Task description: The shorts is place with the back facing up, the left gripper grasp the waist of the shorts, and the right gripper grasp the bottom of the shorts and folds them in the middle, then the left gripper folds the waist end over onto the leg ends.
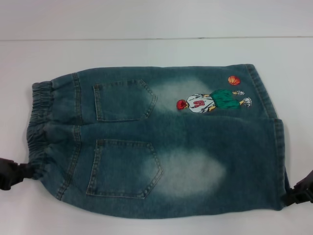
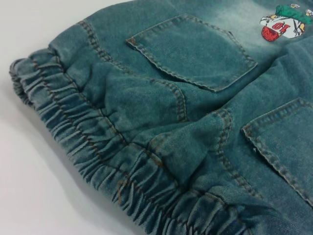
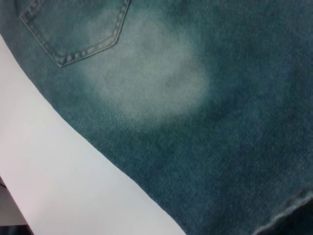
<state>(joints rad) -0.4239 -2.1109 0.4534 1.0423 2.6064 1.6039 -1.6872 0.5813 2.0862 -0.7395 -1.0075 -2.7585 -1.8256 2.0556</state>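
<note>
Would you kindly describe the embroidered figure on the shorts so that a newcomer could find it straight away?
Start from the white table, where the denim shorts lie flat with the back pockets up. Go away from the gathered waist toward the straight leg hems; on the farther leg sits the embroidered basketball player. It is the only multicoloured patch, with an orange ball beside it.

Little of the robot's body showed — the left gripper (image 1: 11, 172) was a black, matte, blocky form with rounded edges, and the right gripper (image 1: 302, 190) was likewise black, angular and unmarked.
</note>
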